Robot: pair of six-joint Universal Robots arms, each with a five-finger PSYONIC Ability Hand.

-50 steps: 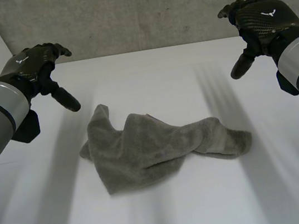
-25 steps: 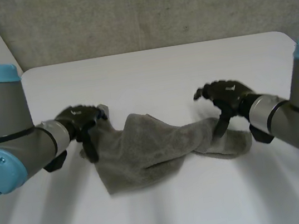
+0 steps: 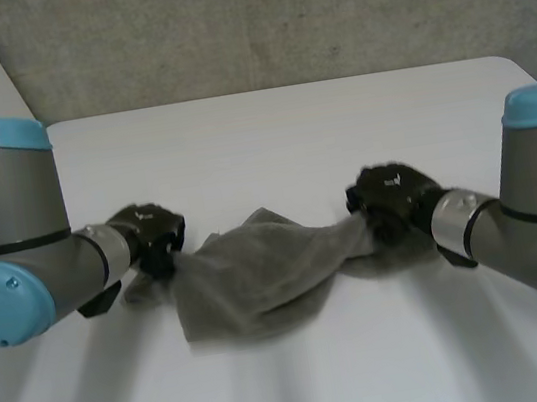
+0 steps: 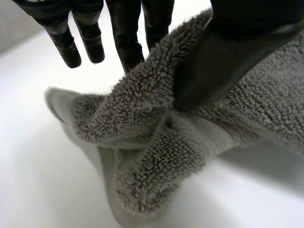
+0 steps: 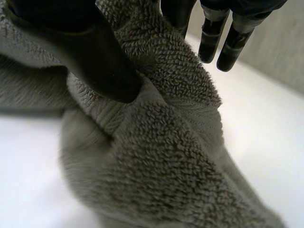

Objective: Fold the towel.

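Seen from the head view, the grey towel lies crumpled around the middle of the white counter, well short of its far edge. The left hand is at its left end and the right hand at its right end, and the cloth sags between them.

In the left wrist view, the left hand presses its thumb into a raised ridge of towel beside a flat hemmed band. One of the fingers runs behind the fold, so the cloth is pinched; the others stand straight and free.

In the right wrist view, the right hand pinches the towel likewise, with the thumb in front and the fingers beyond.

I'd judge this terry soft, light and limp. It will droop and bunch rather than slip, so the hemmed corners are the places to hold.
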